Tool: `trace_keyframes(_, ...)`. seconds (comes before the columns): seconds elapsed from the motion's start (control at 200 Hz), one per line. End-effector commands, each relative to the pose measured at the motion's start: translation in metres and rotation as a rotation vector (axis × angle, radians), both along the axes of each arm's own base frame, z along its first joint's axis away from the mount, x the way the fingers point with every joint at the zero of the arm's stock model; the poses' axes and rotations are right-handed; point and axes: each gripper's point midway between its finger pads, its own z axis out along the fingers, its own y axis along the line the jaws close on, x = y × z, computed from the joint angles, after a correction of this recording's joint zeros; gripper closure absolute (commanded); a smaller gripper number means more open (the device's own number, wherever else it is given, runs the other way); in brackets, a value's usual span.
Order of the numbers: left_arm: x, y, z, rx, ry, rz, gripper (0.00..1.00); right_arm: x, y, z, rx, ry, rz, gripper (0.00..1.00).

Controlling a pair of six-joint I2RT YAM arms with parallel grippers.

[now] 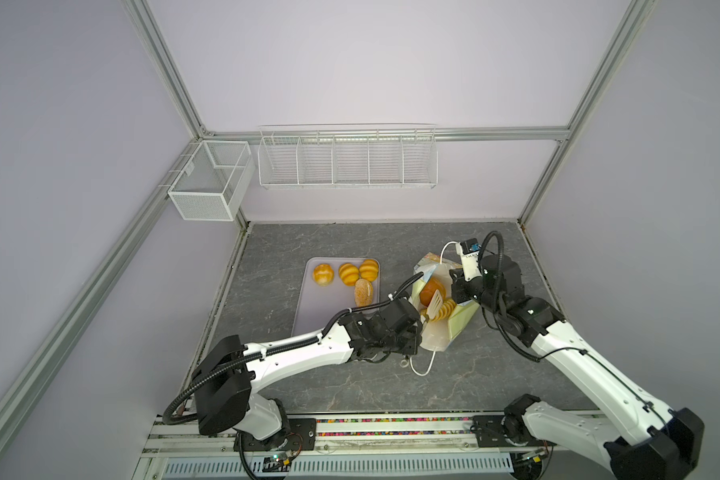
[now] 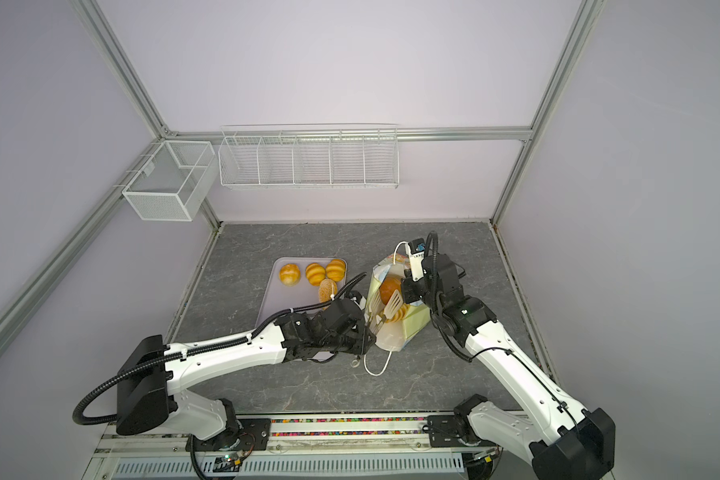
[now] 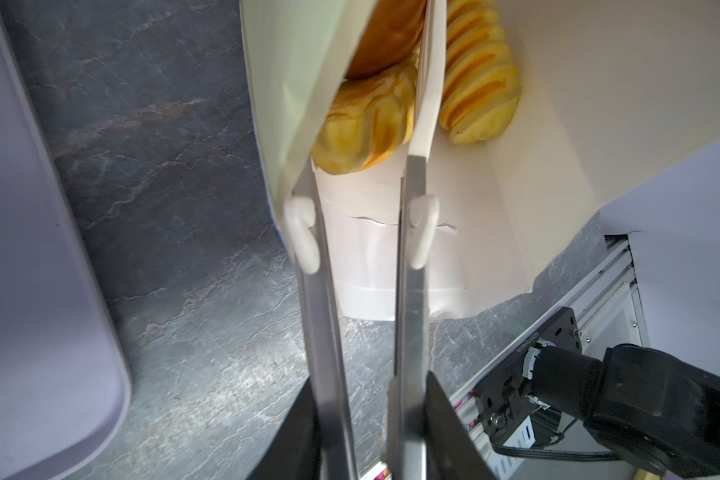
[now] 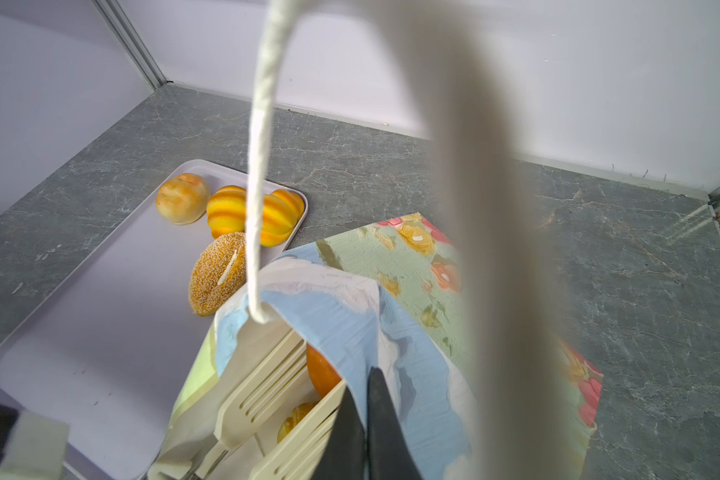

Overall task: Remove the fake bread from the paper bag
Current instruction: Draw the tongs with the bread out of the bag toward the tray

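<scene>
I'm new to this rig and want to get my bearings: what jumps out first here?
The flowered paper bag right of centre stands out, its rim pinched by the right gripper while the left gripper pokes tongs in among an orange-brown bun and ridged loaves. Left of it, a pale tray holds four toy breads.

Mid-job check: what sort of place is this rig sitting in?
Probably a lab robot test cell, not a kitchen: aluminium frame posts around plain walls, wire baskets hung on the wall, and two robot arms mounted on a base rail.

fake bread (image 4: 225, 212): glossy | paper bag (image 4: 412, 266): matt | tongs (image 3: 412, 291): smooth metal
</scene>
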Motion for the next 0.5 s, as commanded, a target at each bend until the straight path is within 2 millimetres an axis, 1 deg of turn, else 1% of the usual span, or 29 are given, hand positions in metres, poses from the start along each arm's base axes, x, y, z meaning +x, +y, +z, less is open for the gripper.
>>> trace_keyframes(0.0, 0.002, 0.005, 0.029, -0.022, -0.095, -0.05, 0.68, 0.001, -0.002, -0.004, -0.029, 0.008, -0.003, 0.93)
trace_keyframes(0.12, -0.001, 0.011, 0.033, -0.009, -0.112, -0.076, 0.68, 0.001, -0.001, -0.003, -0.031, 0.009, -0.003, 0.93)
trace_keyframes(0.35, -0.003, 0.024, 0.029, 0.031, -0.13, -0.089, 0.68, 0.001, -0.001, -0.003, -0.033, 0.013, 0.0, 0.93)
trace_keyframes(0.415, -0.003, 0.025, 0.028, 0.038, -0.139, -0.094, 0.72, 0.001, 0.0, -0.003, -0.032, 0.014, 0.004, 0.93)
trace_keyframes(0.495, -0.002, 0.025, 0.027, 0.038, -0.144, -0.095, 0.8, 0.001, 0.001, -0.004, -0.034, 0.017, 0.007, 0.93)
